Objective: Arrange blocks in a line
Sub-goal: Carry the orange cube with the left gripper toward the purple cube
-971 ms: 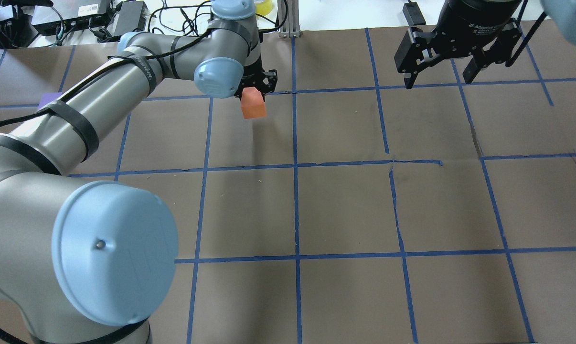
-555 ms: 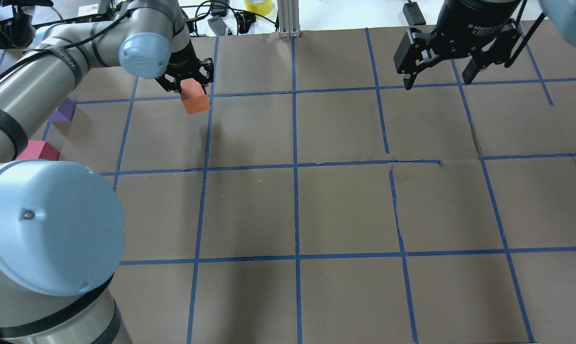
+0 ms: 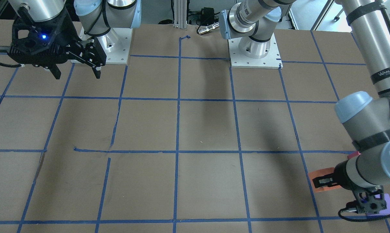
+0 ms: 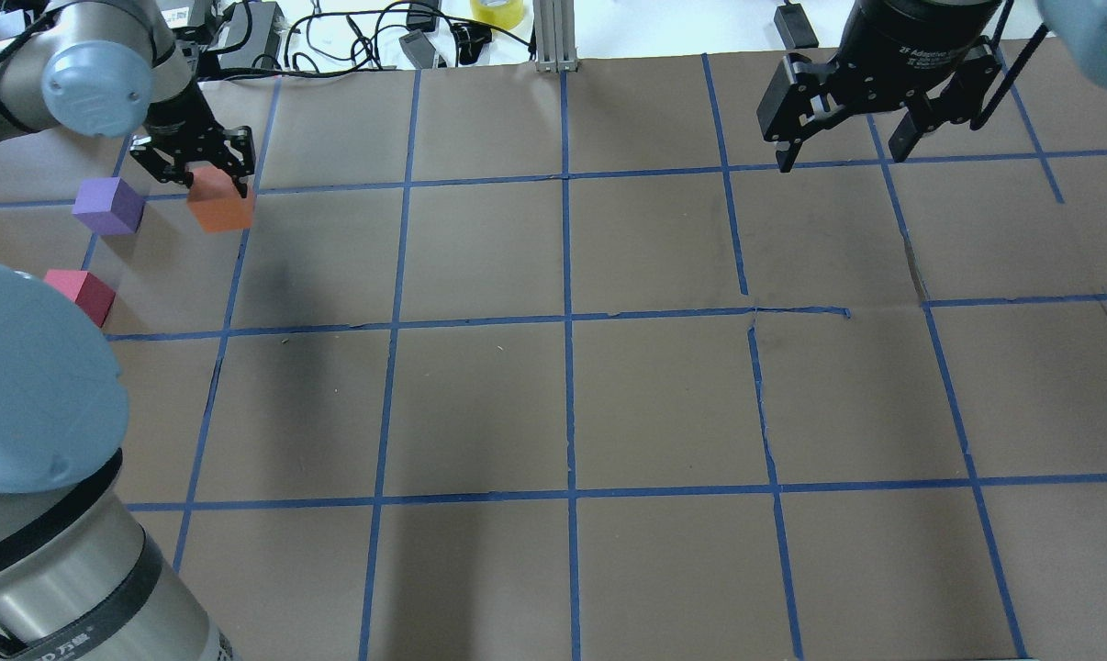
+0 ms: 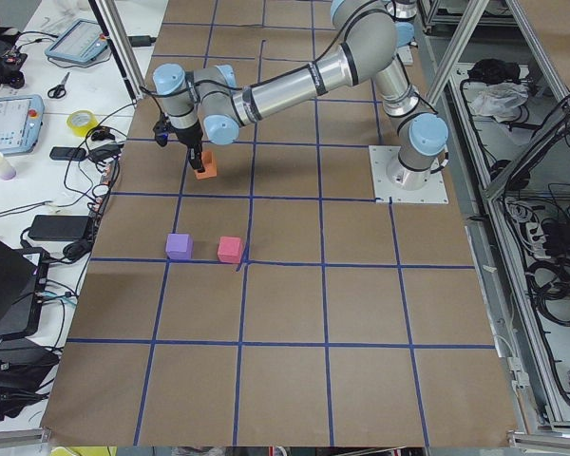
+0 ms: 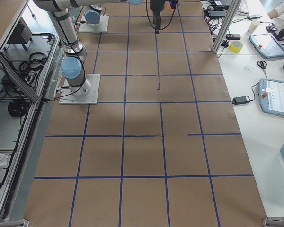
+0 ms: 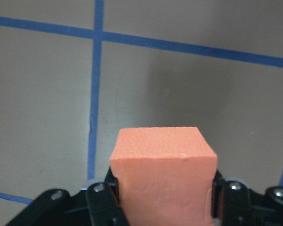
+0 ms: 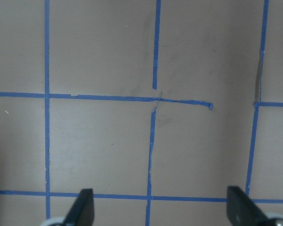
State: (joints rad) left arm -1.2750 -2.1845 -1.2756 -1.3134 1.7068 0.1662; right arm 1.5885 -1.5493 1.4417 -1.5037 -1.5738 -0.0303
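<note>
My left gripper (image 4: 206, 184) is shut on the orange block (image 4: 220, 207) and holds it well above the table at the far left. The wrist view shows the orange block (image 7: 162, 174) clamped between both fingers. The purple block (image 4: 108, 205) stands on the table just left of it, a small gap apart. The pinkish-red block (image 4: 79, 292) stands nearer to me, partly behind my left arm's shoulder. In the left side view the purple block (image 5: 179, 246) and the pinkish-red block (image 5: 230, 249) stand side by side, with the orange block (image 5: 205, 169) beyond them. My right gripper (image 4: 843, 151) is open and empty, high at the far right.
The table (image 4: 664, 404) is brown paper with a blue tape grid. Cables and electronics (image 4: 241, 32), a yellow tape roll (image 4: 497, 11) and an aluminium post (image 4: 553, 37) line the far edge. The arm bases (image 3: 254, 53) are bolted at my side.
My left arm has swung left, carrying the orange block from near the table's far middle to beside the purple block. The right arm has not moved.
</note>
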